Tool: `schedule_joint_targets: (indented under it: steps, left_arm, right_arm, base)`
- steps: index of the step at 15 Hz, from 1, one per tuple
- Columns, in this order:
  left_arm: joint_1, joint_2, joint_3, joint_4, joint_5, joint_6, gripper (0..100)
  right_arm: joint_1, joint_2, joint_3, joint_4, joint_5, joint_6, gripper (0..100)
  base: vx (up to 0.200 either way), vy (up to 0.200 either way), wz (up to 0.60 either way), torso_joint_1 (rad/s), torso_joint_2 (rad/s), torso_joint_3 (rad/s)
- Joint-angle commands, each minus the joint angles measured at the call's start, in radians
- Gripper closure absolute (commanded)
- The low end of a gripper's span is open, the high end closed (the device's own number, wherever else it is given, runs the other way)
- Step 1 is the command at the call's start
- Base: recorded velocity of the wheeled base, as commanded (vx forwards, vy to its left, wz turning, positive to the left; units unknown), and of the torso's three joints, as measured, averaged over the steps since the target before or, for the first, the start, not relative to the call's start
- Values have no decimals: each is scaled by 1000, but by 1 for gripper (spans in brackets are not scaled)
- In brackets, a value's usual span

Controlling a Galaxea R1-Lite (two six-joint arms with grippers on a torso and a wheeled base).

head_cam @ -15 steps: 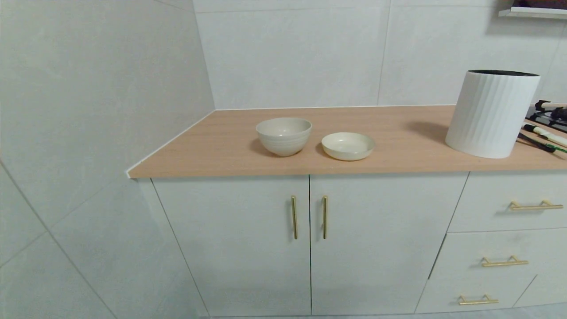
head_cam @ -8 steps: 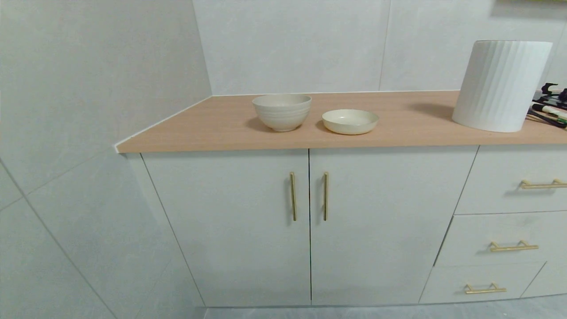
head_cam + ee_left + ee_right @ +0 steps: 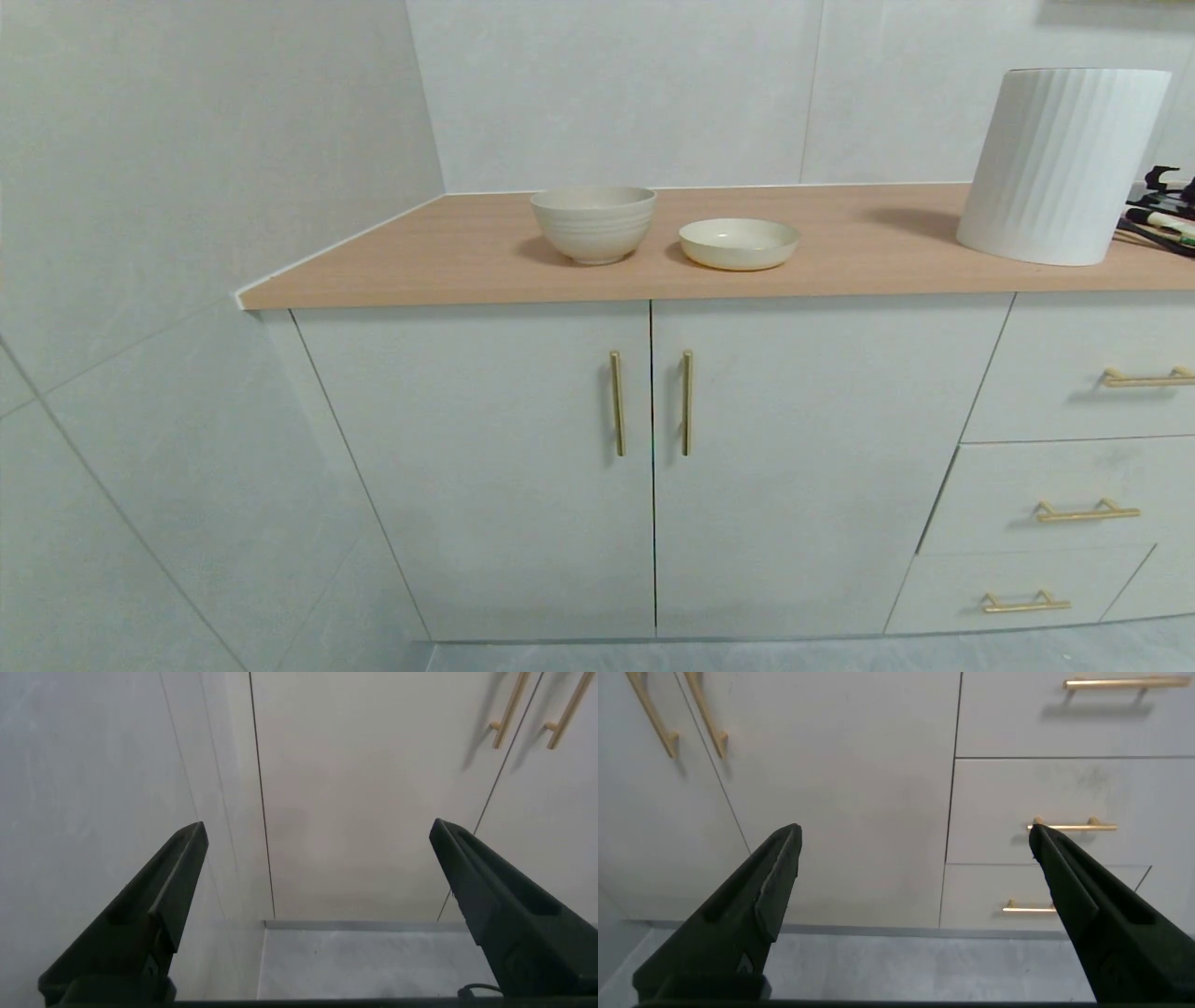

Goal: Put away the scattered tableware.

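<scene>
Upper centre, a bowl [image 3: 594,222] and a shallow dish [image 3: 738,243] sit just apart on the tabletop [image 3: 448,271]. They are likely rigid, light and slick, best pinched at the rim. The left tool [image 3: 316,829] and right tool [image 3: 912,831] gape empty.

The head camera stands back from the 2 cabinet doors [image 3: 485,467], a little above the countertop [image 3: 448,271], facing forward and slightly down. It is far enough off to take in the counter, both doors, the drawers [image 3: 1046,467] and a strip of floor [image 3: 747,653].

Both wrist cameras sit low and nearer the doors, each looking out between its own wide-apart fingers. The left gripper [image 3: 316,831] frames the left door's lower part, the side wall [image 3: 93,784] and the floor. The right gripper [image 3: 913,831] frames the right door, the drawers and the floor.

All 3 views share the 2 gold door handles [image 3: 617,403]. The head and right wrist views also share the drawers.
</scene>
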Motion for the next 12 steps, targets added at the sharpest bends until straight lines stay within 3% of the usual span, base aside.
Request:
schedule_joint_targets:
  steps: [1,8,9,10,12]
  left_arm:
    - [0,0,0,0,1,0,0]
    - [0,0,0,0,-1,1,0]
    - [0,0,0,0,-1,1,0]
    - [0,0,0,0,-1,1,0]
    - [0,0,0,0,-1,1,0]
  right_arm:
    - [0,2,0,0,2,-16,0]
    - [0,0,-2,0,2,-18,0]
    - [0,3,-57,-5,11,-4,0]
    - [13,63,-199,21,39,77,0]
    - [28,192,-256,72,181,88,0]
  base:
    - [0,0,0,0,0,0]
    - [0,0,0,0,0,0]
    - [0,0,0,0,0,0]
    - [0,0,0,0,0,0]
    - [0,0,0,0,0,0]
